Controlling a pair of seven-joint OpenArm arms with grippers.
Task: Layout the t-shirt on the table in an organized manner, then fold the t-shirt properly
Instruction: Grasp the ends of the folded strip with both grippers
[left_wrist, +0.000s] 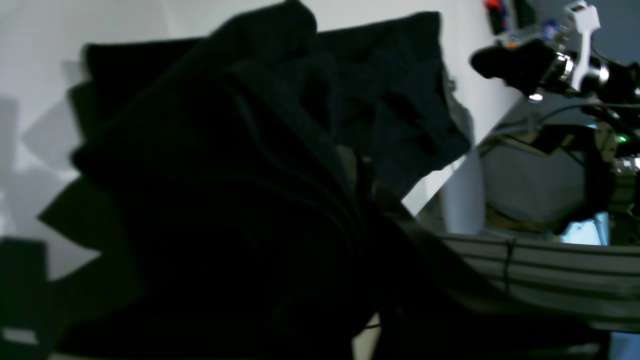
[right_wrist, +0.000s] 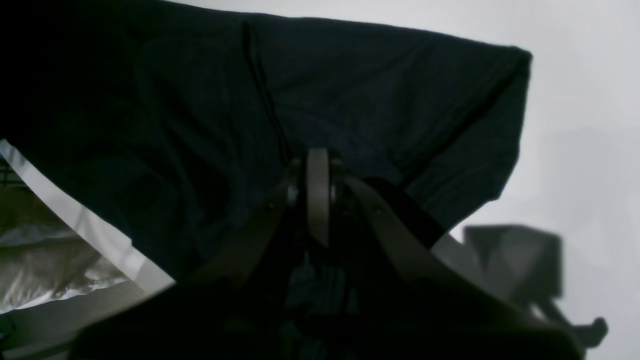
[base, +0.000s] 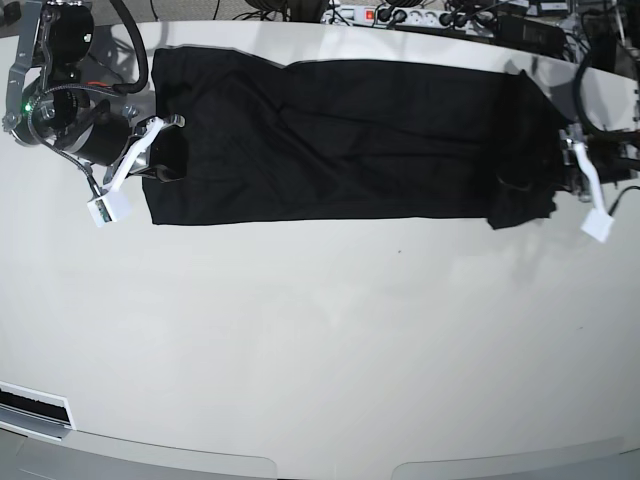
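Observation:
The black t-shirt (base: 340, 140) lies as a long folded band across the far part of the white table (base: 320, 340). My right gripper (base: 165, 165) sits at the band's left end. In the right wrist view its fingertips (right_wrist: 317, 162) are pressed together, shut on the t-shirt (right_wrist: 350, 100). My left gripper (base: 517, 186) is at the band's right end, where the cloth is bunched and lifted into folds. In the left wrist view the t-shirt (left_wrist: 225, 175) drapes over the left gripper (left_wrist: 362, 175) and hides most of it. It is shut on the cloth.
A power strip (base: 400, 15) and cables line the table's far edge. The right arm (left_wrist: 550, 65) shows at the upper right of the left wrist view. White camera mounts (base: 108, 205) stick out beside both grippers. Bare white tabletop stretches from the shirt to the near edge.

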